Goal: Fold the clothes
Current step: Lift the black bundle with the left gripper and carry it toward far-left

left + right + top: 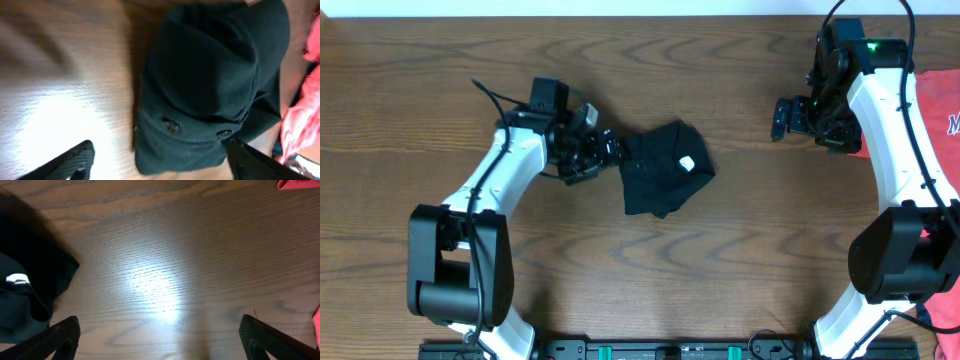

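Clothes (663, 168) lie bundled on the counter (720, 250), one black heap; left gripper (612, 151) just beside it, jaws apart; right gripper (780, 118) likewise wide (one red shirt (942, 110) under its arm).

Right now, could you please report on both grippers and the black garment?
Left gripper open at black garment, compact, mid-table. Right gripper open, empty. Red shirt far right, clear.

Robotics lab bench: wood-grain table (420, 60), two white-and-black arms (505, 165) on a base rail (620, 351).

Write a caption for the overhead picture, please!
Black clothes lie bunched on the wooden table, left pincer open at their edge.
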Controlling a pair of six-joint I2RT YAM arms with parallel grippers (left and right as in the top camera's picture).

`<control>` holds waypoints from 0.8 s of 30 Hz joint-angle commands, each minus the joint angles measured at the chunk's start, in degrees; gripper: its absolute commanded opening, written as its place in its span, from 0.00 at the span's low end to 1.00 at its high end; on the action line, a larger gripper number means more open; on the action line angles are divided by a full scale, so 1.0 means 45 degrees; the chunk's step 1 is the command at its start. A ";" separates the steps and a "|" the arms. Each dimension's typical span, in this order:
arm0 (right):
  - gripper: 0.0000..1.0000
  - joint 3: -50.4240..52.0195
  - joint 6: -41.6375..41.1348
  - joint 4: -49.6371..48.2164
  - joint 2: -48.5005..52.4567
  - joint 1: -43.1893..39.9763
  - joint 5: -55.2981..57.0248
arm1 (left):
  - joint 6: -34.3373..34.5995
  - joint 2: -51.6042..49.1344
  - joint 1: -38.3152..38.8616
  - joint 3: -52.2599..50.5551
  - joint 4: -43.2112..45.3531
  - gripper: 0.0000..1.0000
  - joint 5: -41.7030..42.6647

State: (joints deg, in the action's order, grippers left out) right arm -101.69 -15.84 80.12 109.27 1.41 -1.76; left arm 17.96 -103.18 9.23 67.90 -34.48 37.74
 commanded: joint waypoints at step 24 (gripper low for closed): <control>0.99 -0.0233 0.0296 0.0408 -0.0136 -0.0029 -0.0049 | 0.1894 -0.4857 0.0107 -0.1695 0.8714 0.83 0.6693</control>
State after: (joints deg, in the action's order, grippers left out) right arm -101.69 -15.22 81.80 109.27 1.41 -1.74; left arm 25.54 -121.95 9.28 62.00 4.58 68.79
